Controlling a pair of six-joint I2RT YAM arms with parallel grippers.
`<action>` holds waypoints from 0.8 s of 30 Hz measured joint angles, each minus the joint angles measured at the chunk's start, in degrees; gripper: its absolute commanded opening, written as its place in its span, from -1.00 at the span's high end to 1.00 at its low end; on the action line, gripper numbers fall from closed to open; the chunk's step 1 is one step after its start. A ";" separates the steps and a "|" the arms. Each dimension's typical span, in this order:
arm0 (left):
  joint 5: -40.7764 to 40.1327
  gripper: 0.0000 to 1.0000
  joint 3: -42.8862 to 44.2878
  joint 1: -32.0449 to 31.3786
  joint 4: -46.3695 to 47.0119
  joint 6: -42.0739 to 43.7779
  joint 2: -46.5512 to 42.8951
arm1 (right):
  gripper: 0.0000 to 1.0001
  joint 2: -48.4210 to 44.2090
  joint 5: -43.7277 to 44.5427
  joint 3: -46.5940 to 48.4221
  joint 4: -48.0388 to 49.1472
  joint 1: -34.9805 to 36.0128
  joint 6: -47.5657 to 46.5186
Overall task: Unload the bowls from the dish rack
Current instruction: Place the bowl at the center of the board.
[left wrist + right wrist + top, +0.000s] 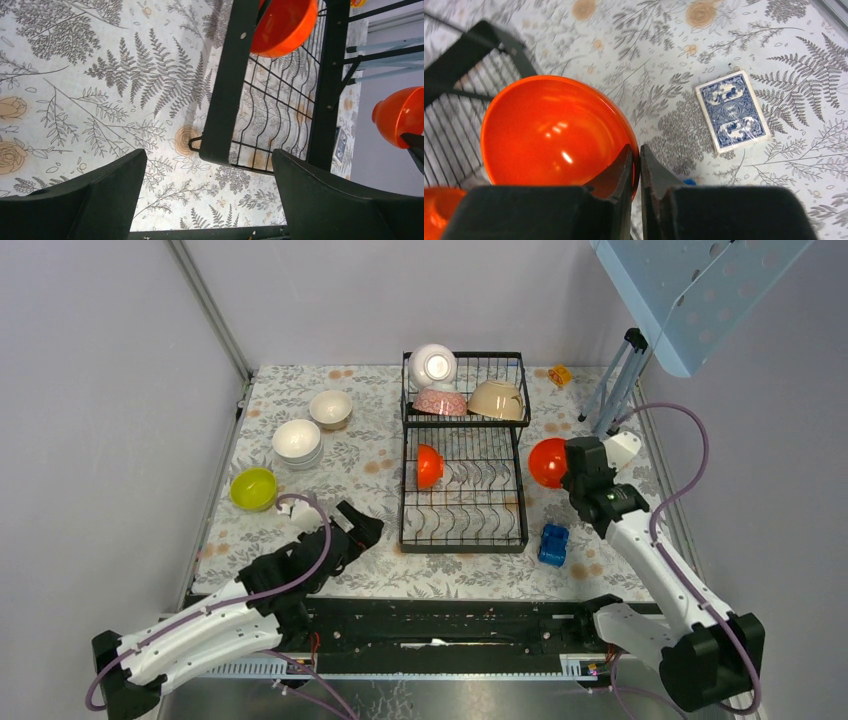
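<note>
The black wire dish rack stands mid-table. Its upper basket holds a white bowl, a pink-patterned bowl and a beige bowl. An orange bowl stands on edge in the lower tray. My right gripper is shut on the rim of a second orange bowl, held in the air just right of the rack. My left gripper hangs open and empty over the cloth by the rack's near left corner.
Left of the rack sit a beige bowl, stacked white bowls and a yellow-green bowl. A blue toy block lies near the rack's right front corner. A card deck lies on the cloth. A tripod stands back right.
</note>
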 measured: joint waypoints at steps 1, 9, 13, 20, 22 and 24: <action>-0.07 -0.97 -0.46 0.00 0.11 -0.52 -0.02 | 1.00 1.16 -0.07 0.00 0.70 -1.49 1.70; -0.04 -0.98 -4.02 0.00 1.79 -3.63 2.80 | 1.00 14.84 -2.08 3.89 3.39 -11.17 14.99; 0.35 -0.97 -4.02 0.00 2.99 -4.24 5.31 | 1.00 20.98 -5.64 5.07 5.79 -15.78 19.63; 0.55 -0.98 -4.20 0.00 4.02 -4.90 6.78 | 1.00 31.93 -10.62 11.80 9.29 -17.03 23.58; 0.55 -0.97 -4.39 0.00 4.09 -4.98 6.67 | 1.00 34.27 -11.72 13.44 9.92 -17.20 24.44; 0.50 -0.98 -4.70 0.00 4.22 -4.96 6.58 | 1.00 36.85 -12.70 14.97 10.75 -17.33 25.38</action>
